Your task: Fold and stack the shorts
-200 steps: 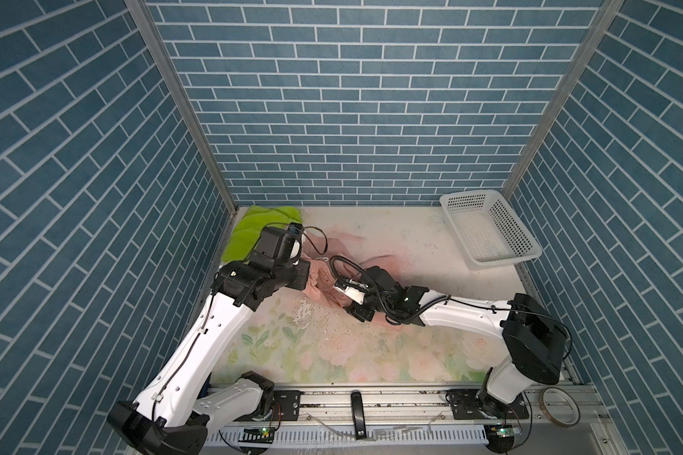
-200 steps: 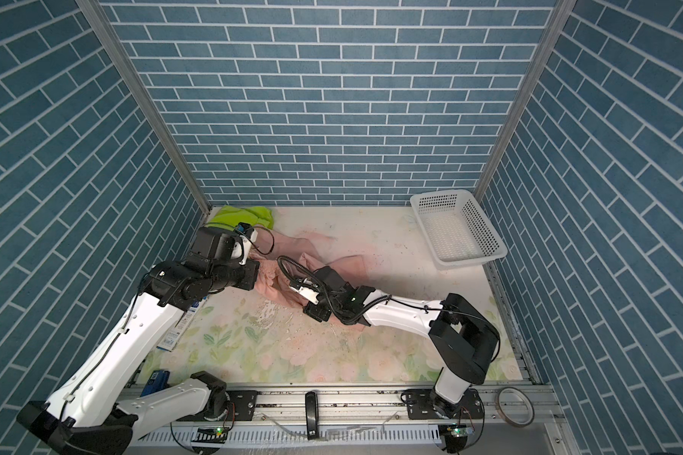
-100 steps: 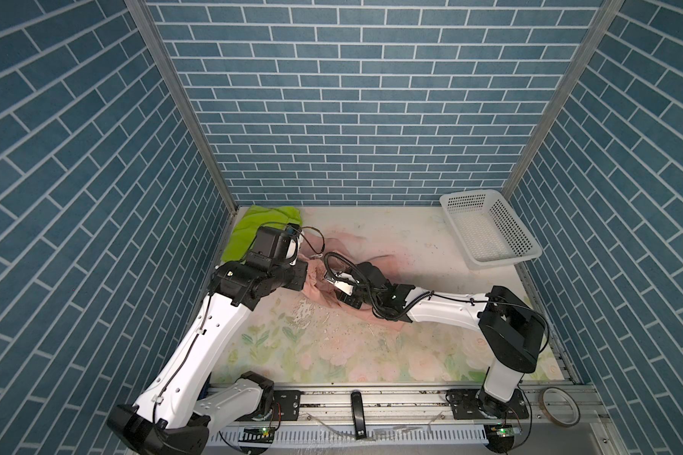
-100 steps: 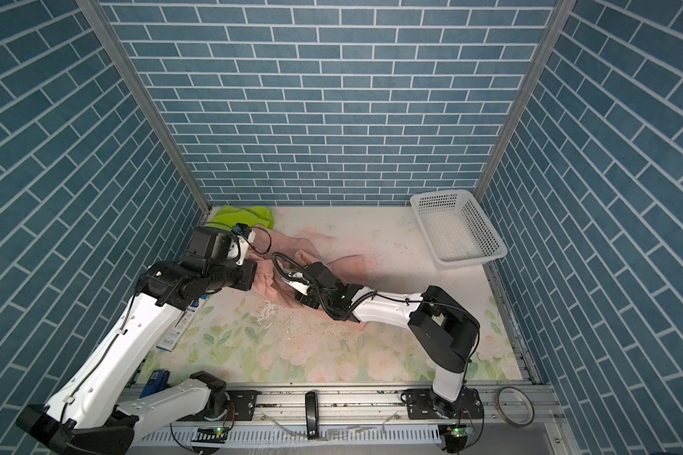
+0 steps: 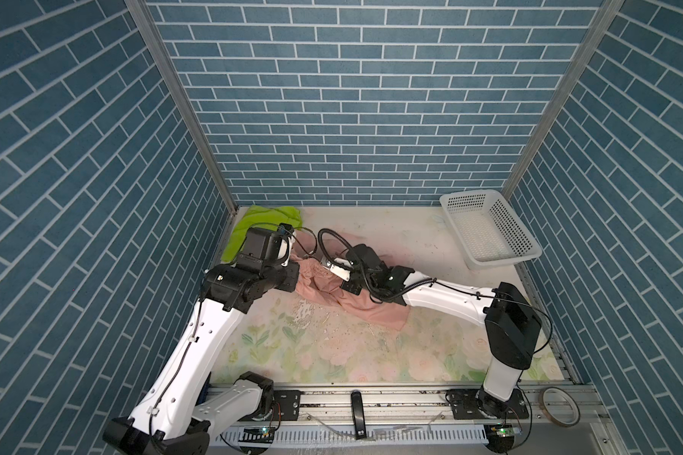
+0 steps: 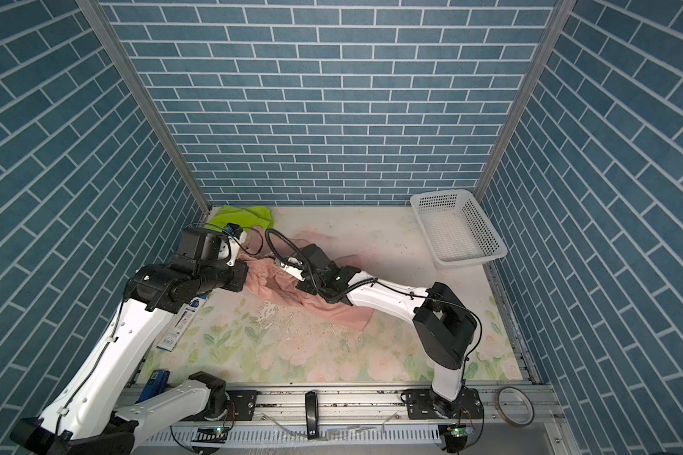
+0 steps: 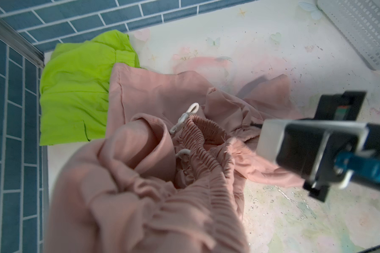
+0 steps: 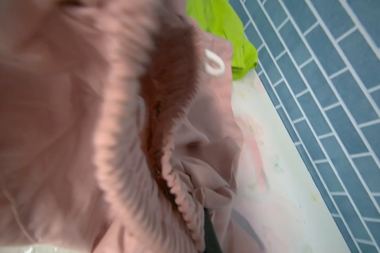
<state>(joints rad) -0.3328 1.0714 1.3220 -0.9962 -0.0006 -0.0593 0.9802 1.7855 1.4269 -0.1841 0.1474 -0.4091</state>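
closed since a second ago, my right tool point(image 5: 326, 264) pinches the waistband of the crumpled salmon pink fabric shorts point(image 5: 371, 311) on the counter point(image 5: 332, 354), whether my left tool point(image 5: 298, 276) grips i cannot tell, the lime green fabric shorts point(image 5: 253, 224) lie in the far corner, nothing stacked.

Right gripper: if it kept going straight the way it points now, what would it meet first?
The pink shorts: the right gripper sits shut at their gathered waistband, so any advance probably pushes into that fabric first. What lies behind is hidden.
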